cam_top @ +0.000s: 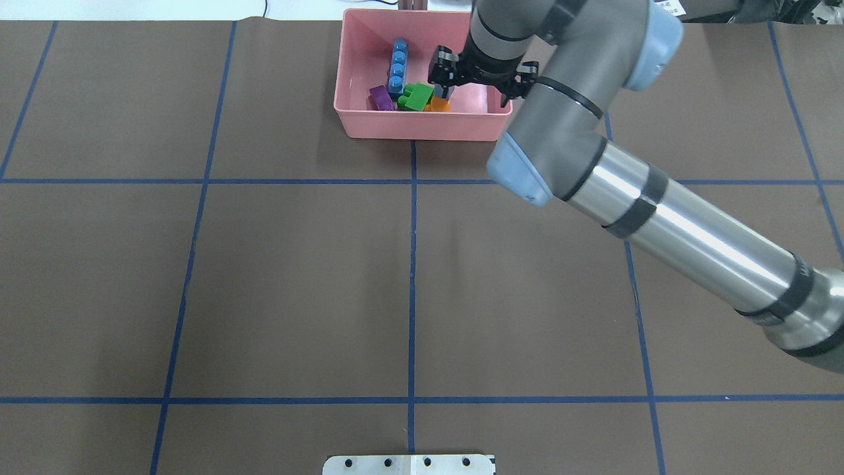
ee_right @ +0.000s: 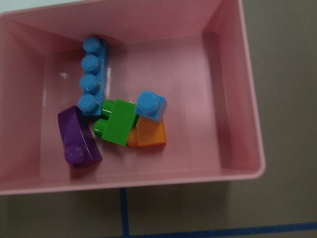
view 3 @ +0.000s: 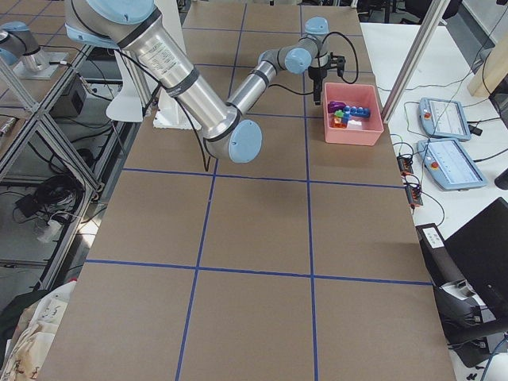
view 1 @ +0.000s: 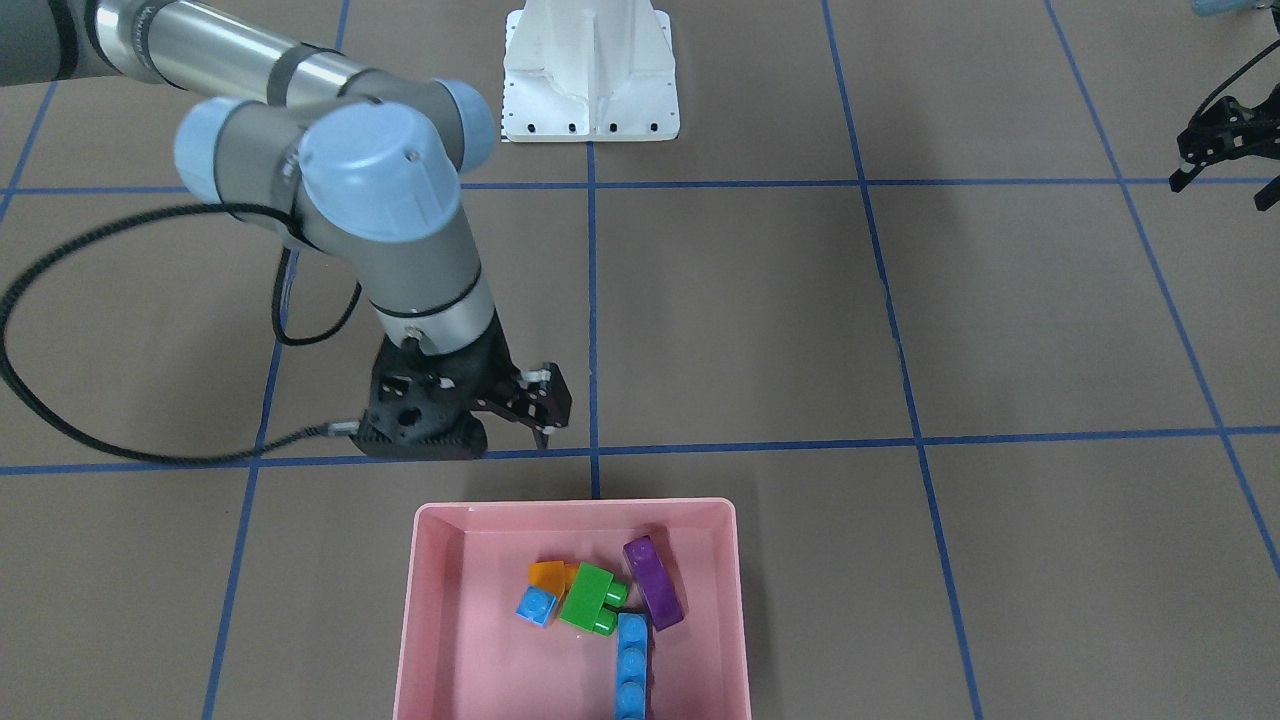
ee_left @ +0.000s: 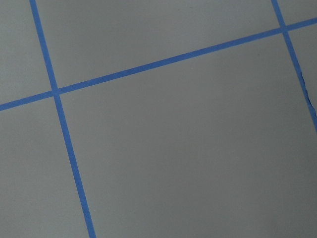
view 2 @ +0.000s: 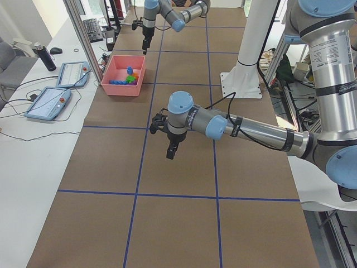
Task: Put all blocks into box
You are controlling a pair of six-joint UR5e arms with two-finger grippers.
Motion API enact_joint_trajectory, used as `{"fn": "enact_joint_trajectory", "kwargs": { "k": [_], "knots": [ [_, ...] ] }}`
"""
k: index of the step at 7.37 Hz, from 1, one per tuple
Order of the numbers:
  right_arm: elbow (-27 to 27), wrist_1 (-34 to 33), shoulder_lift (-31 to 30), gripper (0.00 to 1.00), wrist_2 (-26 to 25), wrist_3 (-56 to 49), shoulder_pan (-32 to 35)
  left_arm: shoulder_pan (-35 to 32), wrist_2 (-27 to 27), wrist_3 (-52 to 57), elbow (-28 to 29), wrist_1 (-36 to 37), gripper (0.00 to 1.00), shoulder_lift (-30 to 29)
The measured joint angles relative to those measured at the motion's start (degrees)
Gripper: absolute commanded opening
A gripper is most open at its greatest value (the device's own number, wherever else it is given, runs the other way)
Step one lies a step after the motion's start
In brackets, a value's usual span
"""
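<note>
The jaws of the right gripper stood wide apart with nothing between them, hanging above the robot-side edge of the box. Its wrist camera looked straight down into the box. The left gripper hung well apart from all this over bare table, and its jaws also looked spread and empty.

All five blocks lay inside the box. The orange block touched the small blue cube and the green block. The purple block lay just beside the green one, and the long blue block ran from that cluster toward the wall farthest from the robot.

By that count the sorting looked finished, and the step in hand was most likely the right arm drawing away after the let-go. That move probably called only for lifting the right arm straight up and drawing it back without catching the rim.

The table was covered in a flat brown sheet marked into large squares by blue tape lines. A white plate with a row of holes sat at the robot's side. Beside the box ran a white bench with two tablets, and metal posts framed the cell
</note>
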Motion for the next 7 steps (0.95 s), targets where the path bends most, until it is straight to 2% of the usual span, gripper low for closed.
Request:
{"fn": "enact_joint_trajectory", "kwargs": {
  "k": [1,2,3,5,7],
  "knots": [
    [9.6,-2.9,-7.9,1.0,0.2,-0.6,0.3,-2.3,0.0,2.5,1.3,0.1,1.0,0.0],
    [16.8,-4.0,-15.7,1.0,0.5,-2.5,1.4,-4.5,0.0,4.8,3.0,0.1,1.0,-0.1],
    [21.0,-4.4,-22.3,1.0,1.7,-6.6,3.7,-5.8,0.0,6.1,4.2,0.2,1.0,-0.1],
    [23.7,-4.3,-32.9,1.0,7.9,-20.6,12.9,-6.6,0.0,6.9,4.9,2.4,1.0,-0.3],
    [23.0,-4.4,-42.4,1.0,13.5,-39.0,24.5,-6.4,-0.1,6.9,4.7,5.2,1.0,-0.6]
  ]
}}
